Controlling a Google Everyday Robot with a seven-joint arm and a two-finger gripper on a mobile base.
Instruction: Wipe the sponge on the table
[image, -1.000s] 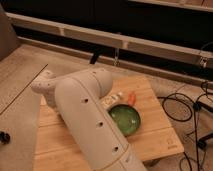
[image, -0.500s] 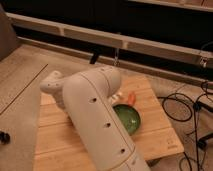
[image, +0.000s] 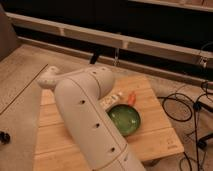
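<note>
Over the last second the white, smooth-shelled robot arm has shifted: its rounded elbow housing swung a little toward the far right, then settled back. The items in view have not moved. The motion is therefore confined to the arm, over the far-left part of the light tan wooden plank table.

The end effector is not visible. It lies somewhere beyond the elbow, behind the arm's bulk, so its opening and any load cannot be told. The small flat blue-grey sponge is not visible either and is presumably hidden by the same housing. The arm is most likely already stroking the sponge across the planks.

Materials and shapes:
- Table – matte long planks with visible grain, rectangular.
- Round green bowl – glossy and shallow, near the table's middle.
- Small white tube – lies just beside the arm, on the far side of the bowl.
- Short orange tapered object – lies next to the tube.
- Black looped cables – lie on the floor to the right of the table.
</note>
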